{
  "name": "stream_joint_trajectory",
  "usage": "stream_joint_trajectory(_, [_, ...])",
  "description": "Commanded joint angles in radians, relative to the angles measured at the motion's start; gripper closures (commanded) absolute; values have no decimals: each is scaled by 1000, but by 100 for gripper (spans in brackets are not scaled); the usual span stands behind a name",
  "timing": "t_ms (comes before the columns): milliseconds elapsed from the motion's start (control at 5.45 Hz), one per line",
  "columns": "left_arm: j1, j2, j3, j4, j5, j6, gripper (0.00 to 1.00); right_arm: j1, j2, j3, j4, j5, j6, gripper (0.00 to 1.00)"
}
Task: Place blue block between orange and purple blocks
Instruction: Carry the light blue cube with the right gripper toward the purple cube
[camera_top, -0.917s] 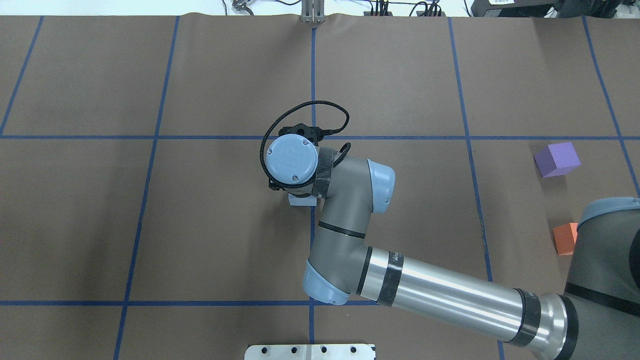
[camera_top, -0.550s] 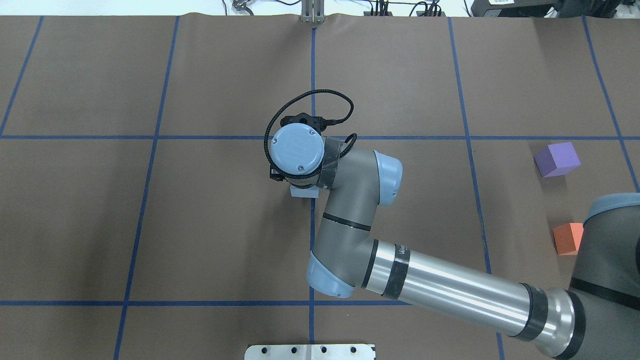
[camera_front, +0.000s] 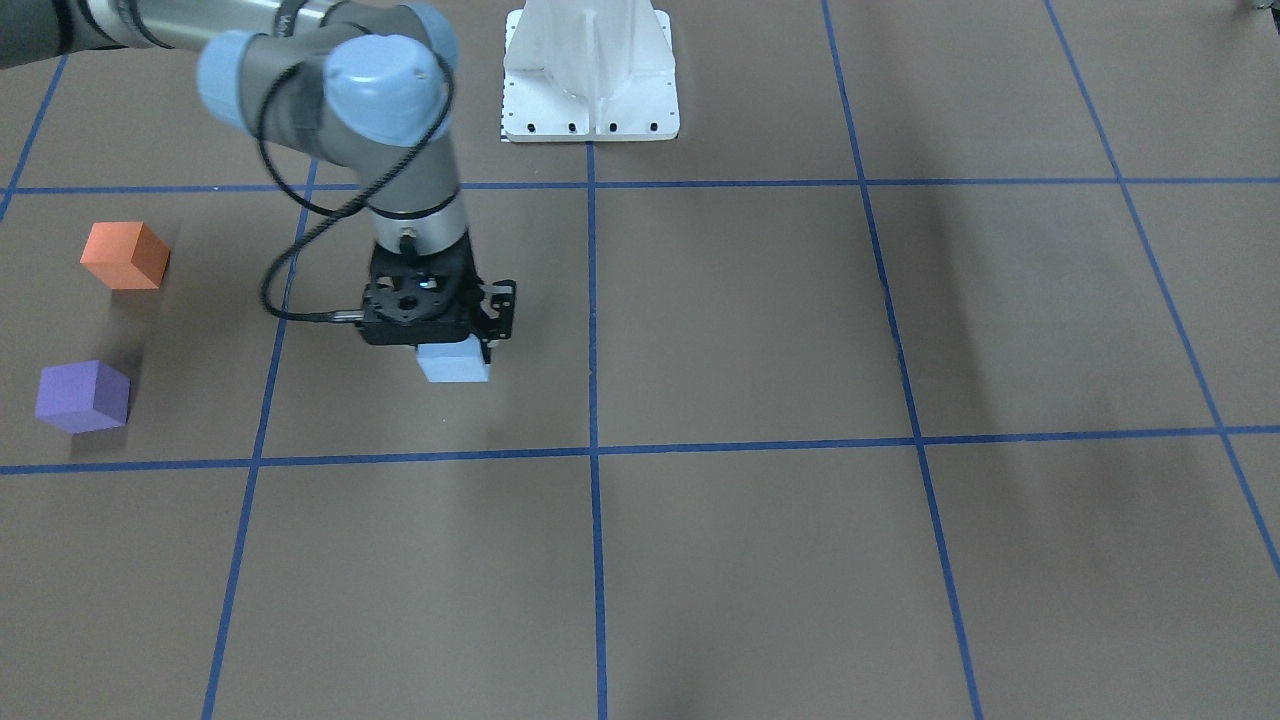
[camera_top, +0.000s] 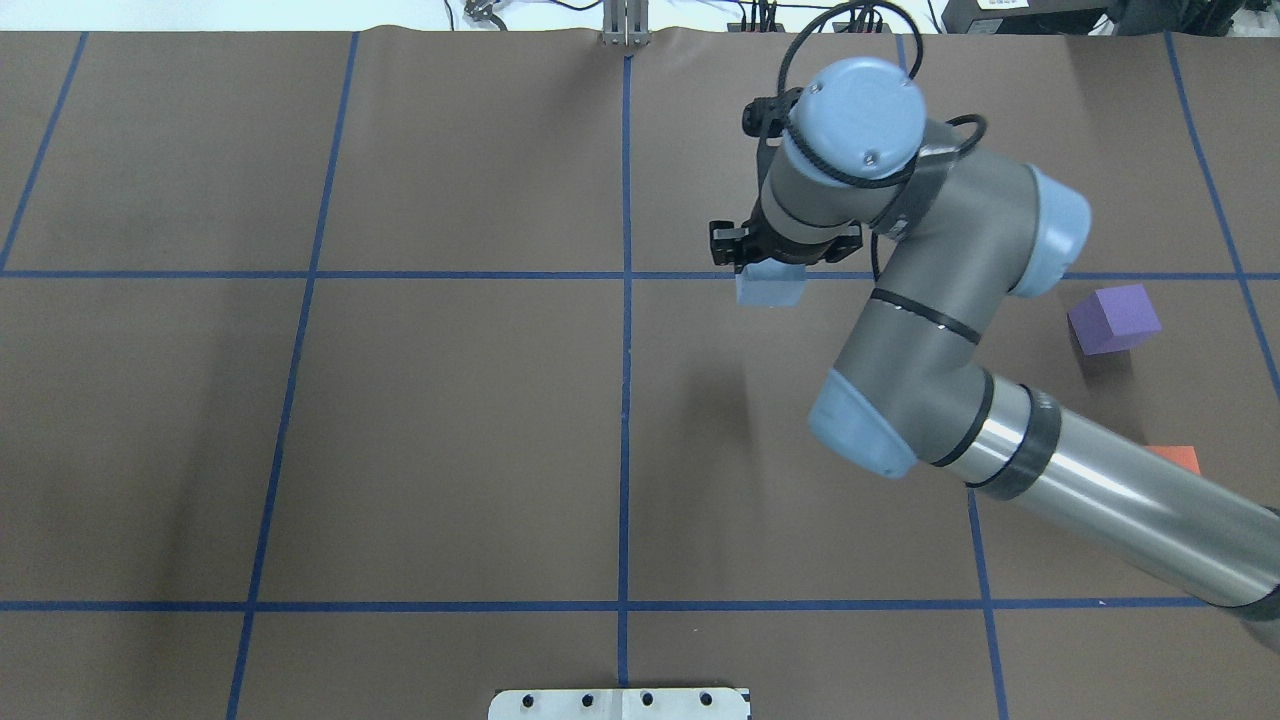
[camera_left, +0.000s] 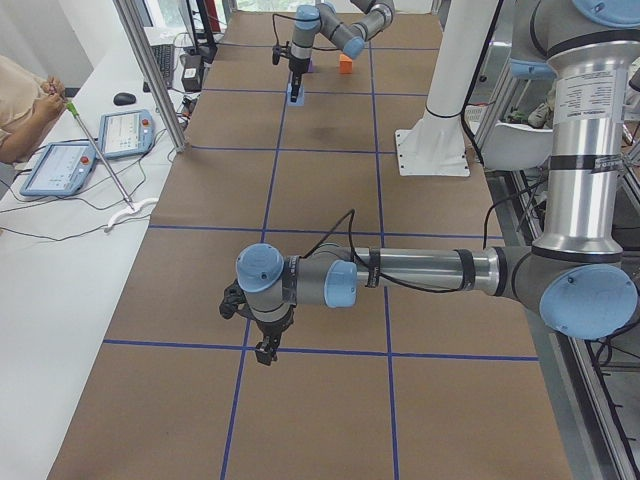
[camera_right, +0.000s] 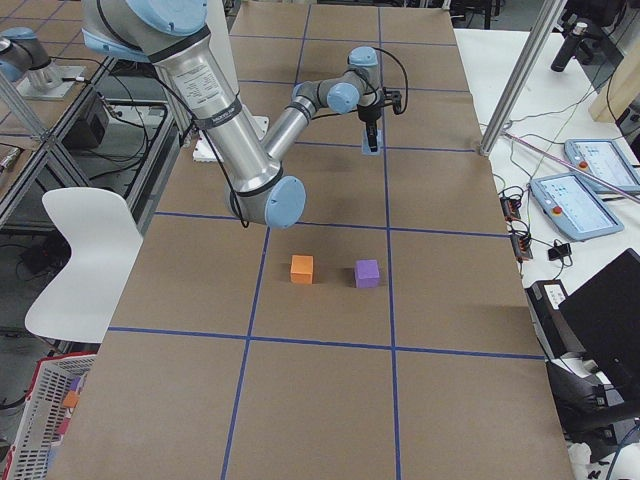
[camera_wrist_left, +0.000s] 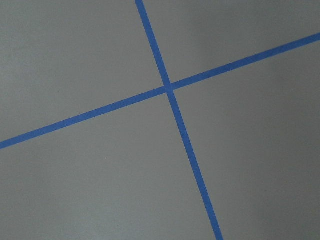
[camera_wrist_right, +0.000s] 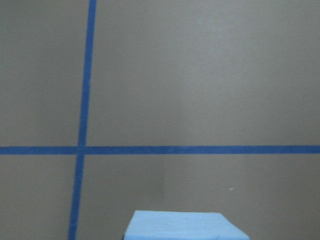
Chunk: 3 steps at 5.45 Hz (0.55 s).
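My right gripper (camera_top: 775, 268) is shut on the light blue block (camera_top: 770, 289) and holds it above the table, just right of the centre line. The block also shows in the front view (camera_front: 455, 362) and at the bottom edge of the right wrist view (camera_wrist_right: 185, 226). The purple block (camera_top: 1113, 318) lies to the right of the gripper. The orange block (camera_top: 1176, 457) lies nearer the robot and is mostly hidden by my right arm; both show whole in the front view, purple (camera_front: 82, 397) and orange (camera_front: 125, 255). My left gripper (camera_left: 265, 350) shows only in the left side view, so I cannot tell whether it is open or shut.
Brown paper with a grid of blue tape lines (camera_top: 625, 300) covers the table. A white mounting plate (camera_top: 620, 703) sits at the robot's edge. My right forearm (camera_top: 1100, 500) crosses over the area near the orange block. Tablets (camera_right: 590, 205) lie on the side bench.
My right arm has swung right and away from the robot, carrying the blue block from the table's centre toward the purple block. The arm now covers most of the orange block.
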Motion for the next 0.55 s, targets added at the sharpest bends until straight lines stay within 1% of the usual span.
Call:
stream_joint_trajectory(0, [-13, 2, -9, 1, 6, -163, 0, 180, -220, 145, -7, 148, -229, 100])
stream_joint_trajectory(183, [-13, 2, -9, -2, 0, -165, 0, 185, -346, 194, 14, 144, -249, 100])
stream_joint_trajectory(367, [-13, 2, -11, -7, 0, -165, 0, 198, -449, 213, 72, 140, -248, 100])
